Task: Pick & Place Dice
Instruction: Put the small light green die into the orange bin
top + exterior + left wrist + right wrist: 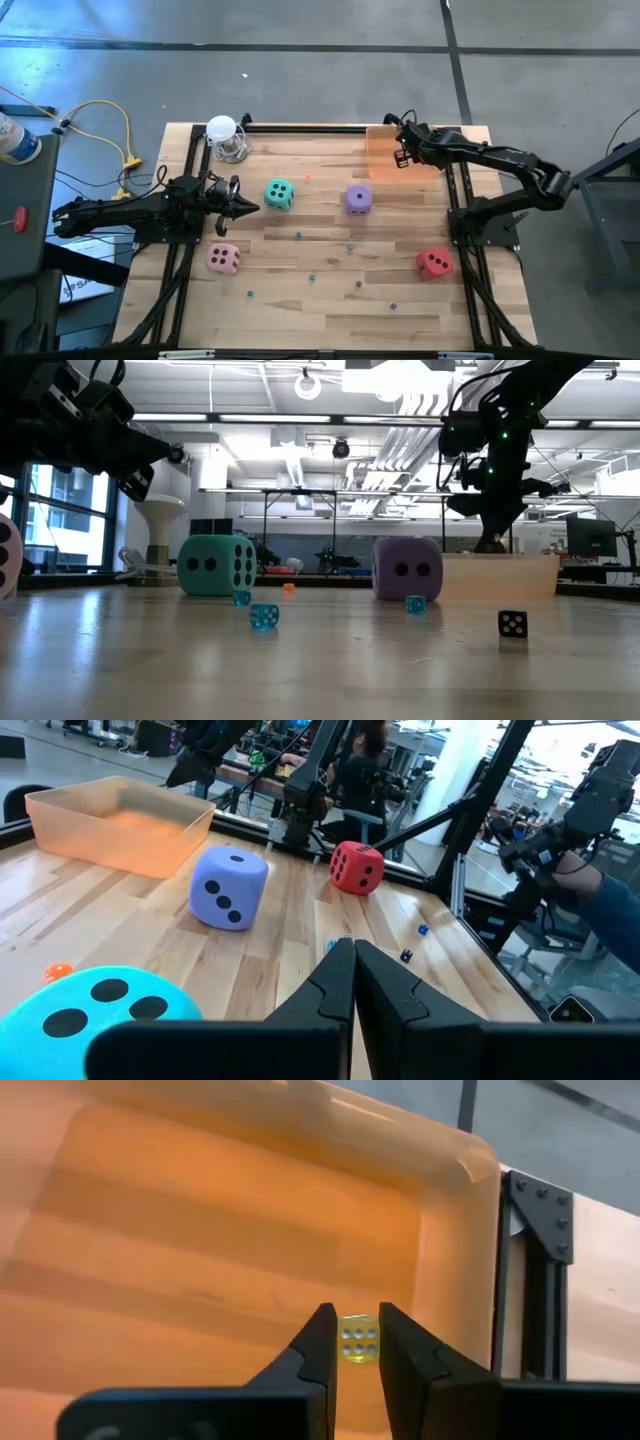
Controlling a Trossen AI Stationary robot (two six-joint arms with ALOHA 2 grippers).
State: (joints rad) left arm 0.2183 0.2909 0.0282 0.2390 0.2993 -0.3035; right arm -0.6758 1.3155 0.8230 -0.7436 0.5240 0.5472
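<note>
- Right now your right gripper (350,1342) hangs over the orange bin (385,152) at the far right corner of the table (330,300), most likely because that bin is where things get dropped.
- Its jaws are drawn in close, and a small yellow die (356,1338) shows in the narrow gap between the tips. From the wrist view you cannot tell whether the fingers pinch it or it lies on the bin floor beneath them, so treat the grip as unconfirmed.
- Your left gripper (352,982) is clenched on nothing and parked over the left side of the table, tips pointing toward the teal die (279,194), which sits just beyond them.
- The four big dice all rest on the wood, outside the bin: the teal one left of centre, the purple die (358,199) near the middle, the pink die (223,259) toward the near left, the red die (434,263) at the near right.
- None of them is anywhere near the right jaws; the purple one lies nearest, and still well apart.
- Tiny dice and beads (264,616) lie scattered over the wood between them.
</note>
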